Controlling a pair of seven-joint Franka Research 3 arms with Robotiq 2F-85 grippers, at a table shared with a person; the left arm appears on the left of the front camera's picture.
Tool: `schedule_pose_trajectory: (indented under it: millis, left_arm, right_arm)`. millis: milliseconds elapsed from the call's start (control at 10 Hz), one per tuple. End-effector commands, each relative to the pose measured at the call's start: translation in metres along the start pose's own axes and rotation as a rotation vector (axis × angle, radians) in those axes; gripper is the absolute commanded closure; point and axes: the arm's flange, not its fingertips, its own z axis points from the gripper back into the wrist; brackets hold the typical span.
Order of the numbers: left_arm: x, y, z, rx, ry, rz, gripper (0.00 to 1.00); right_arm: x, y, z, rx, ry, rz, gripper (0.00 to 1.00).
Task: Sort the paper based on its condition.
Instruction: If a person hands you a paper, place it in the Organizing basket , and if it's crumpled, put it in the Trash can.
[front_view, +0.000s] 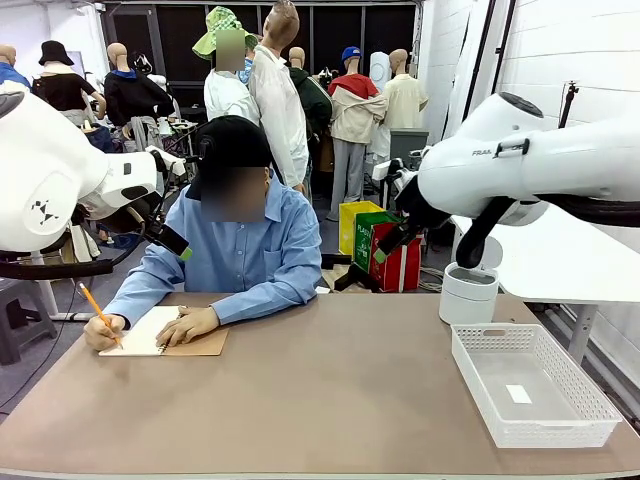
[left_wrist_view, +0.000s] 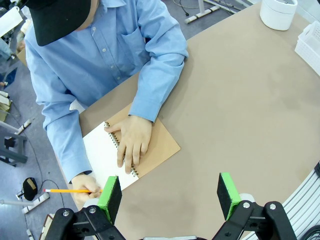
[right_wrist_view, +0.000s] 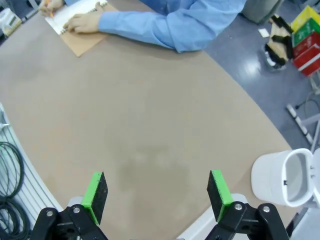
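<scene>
Left gripper (left_wrist_view: 170, 195) and right gripper (right_wrist_view: 157, 195), jaws released, empty. Approach is best withheld while the notebook (left_wrist_view: 98, 151) is written in; loose paper apparently not yet offered.

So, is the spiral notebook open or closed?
Open. The notebook shows a white page facing up, its tan cover spread flat beside it, the person's hand resting on the spiral.

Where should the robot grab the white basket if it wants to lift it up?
Probably the top rim of the white basket's long left wall, coming straight down, one finger inside, one outside. It sits upright and open-topped, with thin mesh walls, and looks too wide for the right tool to span.
</scene>
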Motion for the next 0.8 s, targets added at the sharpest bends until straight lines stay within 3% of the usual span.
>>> schedule_pose_trajectory:
  millis: [0,700]
  left_arm:
    - [0.0001,0.0006,0.0007,0.001,-0.002,0.001,0.00]
    - [0.0001,0.0006,0.0007,0.001,-0.002,0.001,0.00]
  right_arm:
    - [-0.0112,-0.0033,0.0005,0.027,-0.045,0.005,0.00]
    - [-0.0027,-0.0050,0.0038,0.002,-0.010,-0.009,0.00]
